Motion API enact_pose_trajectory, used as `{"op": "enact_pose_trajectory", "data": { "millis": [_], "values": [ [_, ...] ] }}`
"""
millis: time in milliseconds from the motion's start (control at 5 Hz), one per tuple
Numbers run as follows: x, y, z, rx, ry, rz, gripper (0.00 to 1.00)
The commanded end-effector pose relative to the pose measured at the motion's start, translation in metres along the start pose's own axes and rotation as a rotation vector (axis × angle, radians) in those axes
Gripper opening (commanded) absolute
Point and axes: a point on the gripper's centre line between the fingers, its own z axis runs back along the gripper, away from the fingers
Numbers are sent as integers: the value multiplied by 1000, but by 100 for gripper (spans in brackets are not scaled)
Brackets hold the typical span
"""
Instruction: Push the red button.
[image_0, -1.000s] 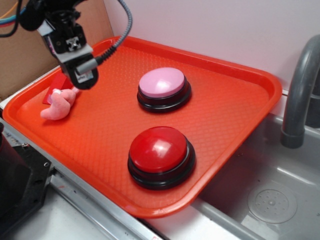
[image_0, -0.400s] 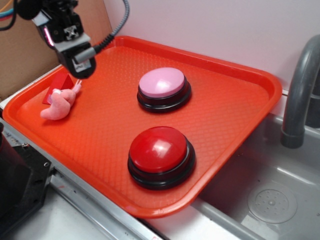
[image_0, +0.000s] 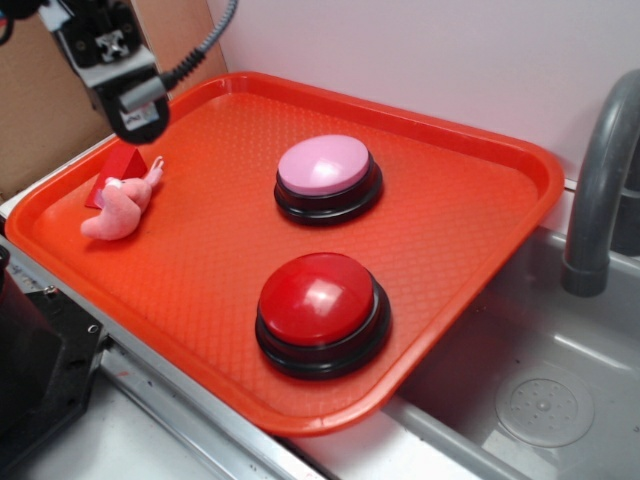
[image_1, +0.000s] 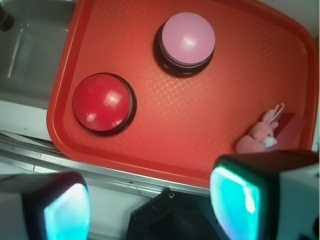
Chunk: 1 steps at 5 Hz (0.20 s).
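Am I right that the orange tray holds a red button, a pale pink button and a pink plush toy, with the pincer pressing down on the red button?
Not quite. The pincer is not on the red button; in the exterior view it hangs above the tray's front left edge, between the pink plush toy and the red button. The rest holds: the pale pink button sits on the tray too.

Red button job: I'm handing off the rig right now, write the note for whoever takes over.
Tool: open, empty, held high over the tray's front left edge, between the pink plush bunny and the red button, well away from both buttons.
Red button: near the tray's front edge, untouched, nothing on or against it.
Pink button: behind it, toward the wall; not the target.
Done: nothing yet; no approach to the red button.
Left: bring the tool across over the red dome, probably closing it first, press straight down, lift off. Keep clear of the pink button and the bunny.
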Motion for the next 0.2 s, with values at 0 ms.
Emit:
{"op": "enact_pose_trajectory", "data": {
  "millis": [0],
  "values": [
    [6,-10,18,-20,-37,-34,100]
  ]
}}
